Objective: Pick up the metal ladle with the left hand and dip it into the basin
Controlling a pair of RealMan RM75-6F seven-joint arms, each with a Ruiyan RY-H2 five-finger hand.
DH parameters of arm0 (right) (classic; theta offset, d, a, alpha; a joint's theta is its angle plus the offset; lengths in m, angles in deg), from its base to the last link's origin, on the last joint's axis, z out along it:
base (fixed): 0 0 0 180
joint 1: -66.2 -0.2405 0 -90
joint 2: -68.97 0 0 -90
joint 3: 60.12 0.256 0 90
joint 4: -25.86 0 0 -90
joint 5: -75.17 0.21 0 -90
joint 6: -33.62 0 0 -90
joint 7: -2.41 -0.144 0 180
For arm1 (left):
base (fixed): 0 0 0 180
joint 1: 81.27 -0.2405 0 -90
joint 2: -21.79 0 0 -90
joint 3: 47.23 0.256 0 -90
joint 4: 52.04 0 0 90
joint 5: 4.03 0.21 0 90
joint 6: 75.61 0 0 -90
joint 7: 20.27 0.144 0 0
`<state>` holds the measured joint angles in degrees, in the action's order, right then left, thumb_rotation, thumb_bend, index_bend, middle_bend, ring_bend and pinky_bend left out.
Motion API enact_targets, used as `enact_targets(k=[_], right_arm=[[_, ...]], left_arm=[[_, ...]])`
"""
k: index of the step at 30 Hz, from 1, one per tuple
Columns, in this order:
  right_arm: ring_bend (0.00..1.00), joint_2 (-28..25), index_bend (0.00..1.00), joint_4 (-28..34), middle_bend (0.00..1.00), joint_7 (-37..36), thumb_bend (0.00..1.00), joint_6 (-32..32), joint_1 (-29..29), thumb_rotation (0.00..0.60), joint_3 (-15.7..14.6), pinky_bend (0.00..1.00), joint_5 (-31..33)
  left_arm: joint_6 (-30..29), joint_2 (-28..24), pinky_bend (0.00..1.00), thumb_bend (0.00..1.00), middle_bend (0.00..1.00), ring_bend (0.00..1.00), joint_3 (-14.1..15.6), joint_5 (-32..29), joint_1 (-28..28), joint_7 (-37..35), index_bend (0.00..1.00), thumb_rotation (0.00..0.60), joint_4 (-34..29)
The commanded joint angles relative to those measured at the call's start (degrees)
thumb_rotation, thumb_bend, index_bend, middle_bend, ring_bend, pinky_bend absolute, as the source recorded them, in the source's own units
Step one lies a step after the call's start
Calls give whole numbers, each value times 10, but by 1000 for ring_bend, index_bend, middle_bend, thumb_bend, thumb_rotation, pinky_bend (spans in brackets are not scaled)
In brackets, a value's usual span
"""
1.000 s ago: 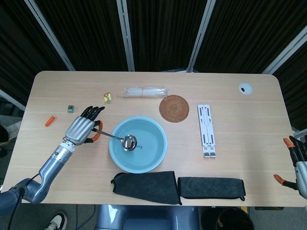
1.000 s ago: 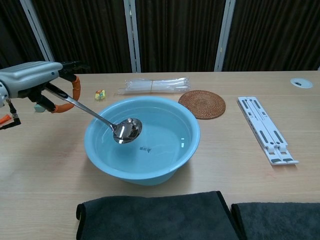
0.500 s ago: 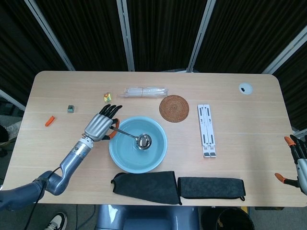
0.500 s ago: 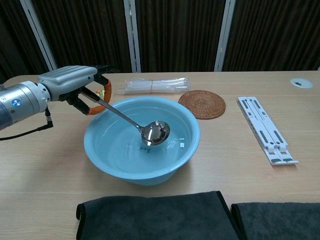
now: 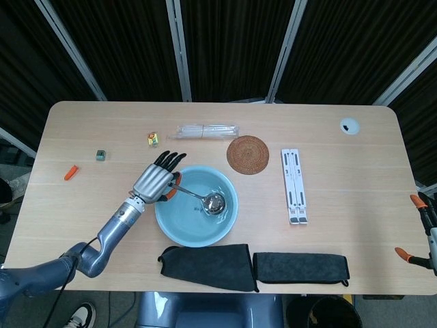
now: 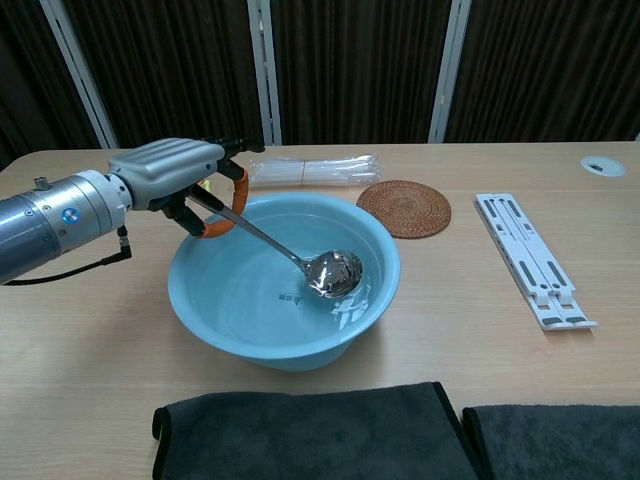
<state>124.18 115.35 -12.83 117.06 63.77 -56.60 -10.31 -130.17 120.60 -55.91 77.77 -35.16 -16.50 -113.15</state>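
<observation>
Left hand (image 6: 175, 170): silver shell, black fingers, clenched around the handle of the metal ladle (image 6: 300, 257). Ladle: polished round bowl, thin stem, dipped in the basin (image 6: 210, 315). Basin: round, smooth, light blue, near the table's (image 5: 82, 225) middle. Right hand (image 5: 429, 236): at the table's right edge, grasp cannot be told.

My right hand (image 5: 427, 232) is cut by the head view's edge at 3 o'clock — only dark fingers with orange tips show, so I cannot tell how they lie, and the chest view misses it entirely. My left hand (image 6: 180, 180) covers the top of the metal ladle (image 6: 300, 258); the grip itself sits hidden under my palm. In the chest view the two dark cloths (image 6: 310, 440) run off the frame at 6 o'clock. Three small items on the worktop (image 5: 328, 143) — yellow (image 5: 153, 139), grey-green (image 5: 100, 156), orange (image 5: 70, 172) — are too small to identify.
</observation>
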Motion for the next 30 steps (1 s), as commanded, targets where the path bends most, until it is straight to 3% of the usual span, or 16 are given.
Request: enact_targets(k=[1, 10, 30], right_arm=[[0, -1, 0, -2, 0, -4, 0, 4, 2, 600, -1, 0, -3], [0, -2, 0, -4, 0, -6, 0, 8, 3, 600, -1, 0, -2], [0, 2, 0, 3, 0, 9, 0, 0, 1, 600, -4, 0, 0]], left_arm=[[5, 4, 0, 501, 0, 0, 4, -2, 2, 5, 691, 600, 2], [1, 2, 0, 501, 0, 0, 14, 2, 0, 5, 689, 600, -17], [-33, -99, 0, 501, 0, 0, 23, -8, -36, 18, 689, 600, -165]])
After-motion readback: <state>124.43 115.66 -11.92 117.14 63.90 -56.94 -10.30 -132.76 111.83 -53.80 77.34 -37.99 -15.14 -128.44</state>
